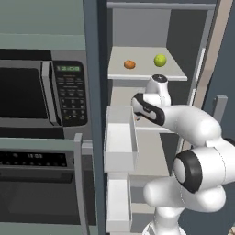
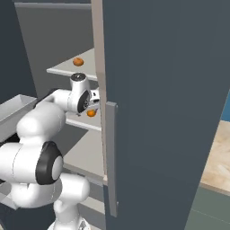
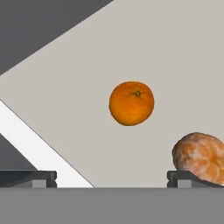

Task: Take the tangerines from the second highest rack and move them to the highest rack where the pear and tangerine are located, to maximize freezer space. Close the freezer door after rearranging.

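Arm reaching into the open freezer [image 1: 137, 27], hand spread wide above the second highest rack [image 3: 87, 100].

The gripper [image 3: 112, 177] holds nothing, its two tips standing far apart near the rack's front edge. Two tangerines lie on that rack: a smooth orange one [image 3: 131, 103] out on the open middle of the slab, and a paler, mottled one [image 3: 200, 156] just beside the tip on the right of the hand view. On the highest rack [image 1: 147, 73] above, another tangerine [image 1: 130, 64] sits left of the pear [image 1: 159, 60]. The freezer door [image 2: 161, 103] stands open.
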Robot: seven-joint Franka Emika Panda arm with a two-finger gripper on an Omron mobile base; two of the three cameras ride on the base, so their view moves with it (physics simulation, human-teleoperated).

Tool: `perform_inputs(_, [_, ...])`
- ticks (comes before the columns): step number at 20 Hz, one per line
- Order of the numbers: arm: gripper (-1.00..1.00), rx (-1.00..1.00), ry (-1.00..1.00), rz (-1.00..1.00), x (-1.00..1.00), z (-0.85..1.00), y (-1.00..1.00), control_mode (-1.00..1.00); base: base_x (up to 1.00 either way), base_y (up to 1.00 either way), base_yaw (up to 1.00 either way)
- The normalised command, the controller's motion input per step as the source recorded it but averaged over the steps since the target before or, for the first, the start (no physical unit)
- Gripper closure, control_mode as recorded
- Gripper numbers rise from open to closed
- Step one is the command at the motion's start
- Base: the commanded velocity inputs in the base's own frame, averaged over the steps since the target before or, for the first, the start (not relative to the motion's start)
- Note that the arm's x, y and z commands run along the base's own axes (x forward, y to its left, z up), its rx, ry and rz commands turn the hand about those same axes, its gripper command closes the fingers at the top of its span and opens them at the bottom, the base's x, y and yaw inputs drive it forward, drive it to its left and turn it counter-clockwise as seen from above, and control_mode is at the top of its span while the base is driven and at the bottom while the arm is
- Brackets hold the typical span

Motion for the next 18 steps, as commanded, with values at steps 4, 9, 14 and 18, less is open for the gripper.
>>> perform_inputs(4, [-1.0,0.0,0.0,0.0,0.29,-0.15,0.01,-1.0,0.0,0.0,0.0])
perform_inputs(9, [-1.0,-0.01,0.0,0.0,0.27,-0.23,0.03,-1.0,0.0,0.0,0.0])
perform_inputs(14, [-1.0,0.0,0.0,0.0,0.3,-0.18,0.04,-1.0,0.0,0.0,0.0])
perform_inputs(18, [-1.0,0.0,0.0,0.0,0.27,-0.17,0.0,-1.0,0.0,0.0,0.0])
